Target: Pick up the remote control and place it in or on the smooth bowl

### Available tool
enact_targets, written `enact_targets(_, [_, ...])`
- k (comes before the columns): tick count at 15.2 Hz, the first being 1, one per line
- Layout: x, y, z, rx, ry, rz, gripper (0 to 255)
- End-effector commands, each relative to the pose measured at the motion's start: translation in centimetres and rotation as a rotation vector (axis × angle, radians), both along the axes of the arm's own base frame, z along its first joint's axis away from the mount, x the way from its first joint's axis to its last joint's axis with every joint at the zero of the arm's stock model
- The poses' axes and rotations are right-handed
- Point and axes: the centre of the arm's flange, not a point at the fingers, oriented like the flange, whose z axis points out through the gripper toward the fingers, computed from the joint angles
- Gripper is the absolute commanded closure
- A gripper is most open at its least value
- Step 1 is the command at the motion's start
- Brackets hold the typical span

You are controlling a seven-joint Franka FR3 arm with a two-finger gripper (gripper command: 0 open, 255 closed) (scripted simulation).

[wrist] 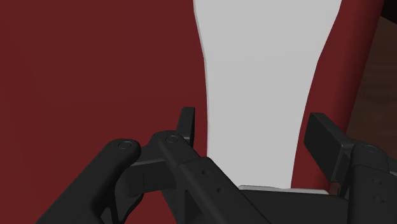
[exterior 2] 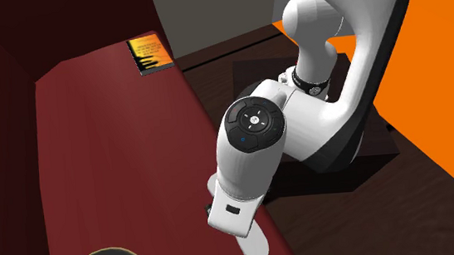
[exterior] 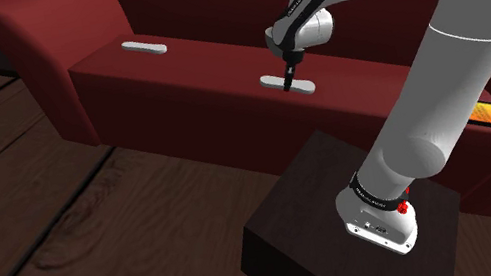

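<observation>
The gripper hangs low over the seat of a dark red sofa, pointing straight down at the remote, a pale grey flat bar lying on the cushion. In the wrist view the gripper has its black fingers spread apart, one on each side of the remote. A thin strip of red shows between the one finger and the remote's edge, so nothing is clasped. A second pale bar lies on the same seat, well apart, towards the shoulder view's left. In the second exterior view the bowl sits on the sofa at the bottom edge, partly cut off, with a pale rim and a dark inside. An orange book lies at the far end of the seat. The white arm rises from a dark stand on a wooden floor
</observation>
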Motion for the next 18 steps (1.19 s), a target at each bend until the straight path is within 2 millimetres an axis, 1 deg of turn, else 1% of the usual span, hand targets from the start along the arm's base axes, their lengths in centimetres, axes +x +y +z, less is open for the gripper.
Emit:
enact_targets(1, [0.0, 0.0, 0.0, 0.0, 0.0, 0.0, 255])
enact_targets(2, [0.0, 0.0, 0.0, 0.0, 0.0, 0.0, 255])
enact_targets(18, [0.0, 0.0, 8.5, 0.0, 0.0, 0.0, 255])
